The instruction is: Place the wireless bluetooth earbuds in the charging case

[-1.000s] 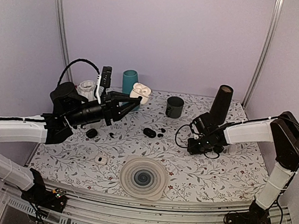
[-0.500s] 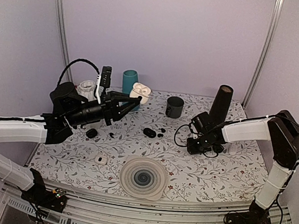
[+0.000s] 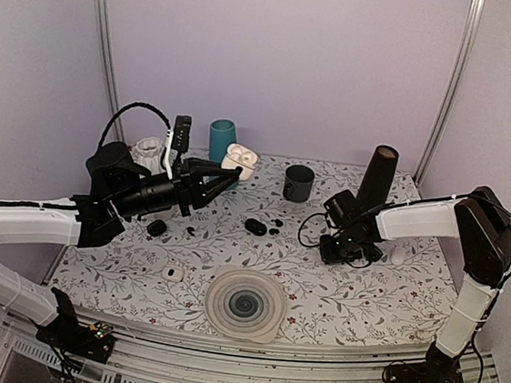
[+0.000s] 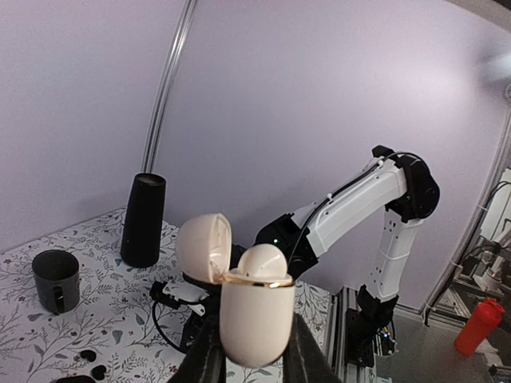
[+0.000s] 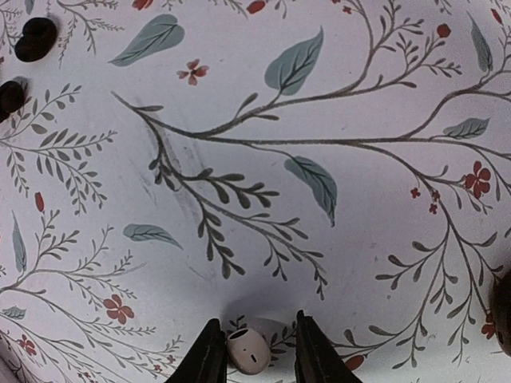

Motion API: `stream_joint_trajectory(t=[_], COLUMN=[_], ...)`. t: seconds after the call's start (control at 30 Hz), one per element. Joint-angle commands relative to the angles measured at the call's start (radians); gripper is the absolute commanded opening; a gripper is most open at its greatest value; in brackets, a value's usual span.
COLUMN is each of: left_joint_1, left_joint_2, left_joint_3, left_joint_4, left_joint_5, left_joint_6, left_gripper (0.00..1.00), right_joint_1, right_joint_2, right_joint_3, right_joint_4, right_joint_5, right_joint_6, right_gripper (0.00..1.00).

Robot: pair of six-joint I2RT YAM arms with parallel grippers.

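Cream charging case (image 4: 254,313) stands upright in left pincer (image 4: 252,351), lid open.

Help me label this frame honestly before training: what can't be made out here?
- Open case interior: the left wrist view sees it side-on and its own wall hides the wells; too small in the top view.
- Right gripper: fingers cut off by the right wrist view's bottom edge.
- Dark object: cut off by that view's right edge.
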Motion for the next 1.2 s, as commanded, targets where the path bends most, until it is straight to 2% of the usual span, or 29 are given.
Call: stream_joint_trajectory(t=[0.0,0.43,0.9,1.17], left_joint_1=[0.014,0.017,0.016,0.019], left_joint_2=[-0.023,-0.024,-0.022,-0.023], left_joint_3=[-0.008,-0.008,-0.008,-0.011], left_joint_4=[0.006,0.007,0.009,0.011], left_joint_5=[-0.006,-0.009,-0.010,-0.013], left_joint_6=[0.010,0.008,0.008,0.005], left_gripper=[0.00,0.00,0.00,0.00], right_joint_1=[0.004,0.025,0.047,0.049], right_joint_2=[0.000,0.014,0.036,0.049], right_joint_3=[0.018,0.027,0.053,0.064], right_joint_4=[-0.064,-0.064,-0.067,-0.065], right_joint_5=[0.046,-0.022,-0.025,-0.029], right_joint_6=[0.061,0.125,0.114,0.087], right_gripper=[0.31,0.31,0.25,0.18])
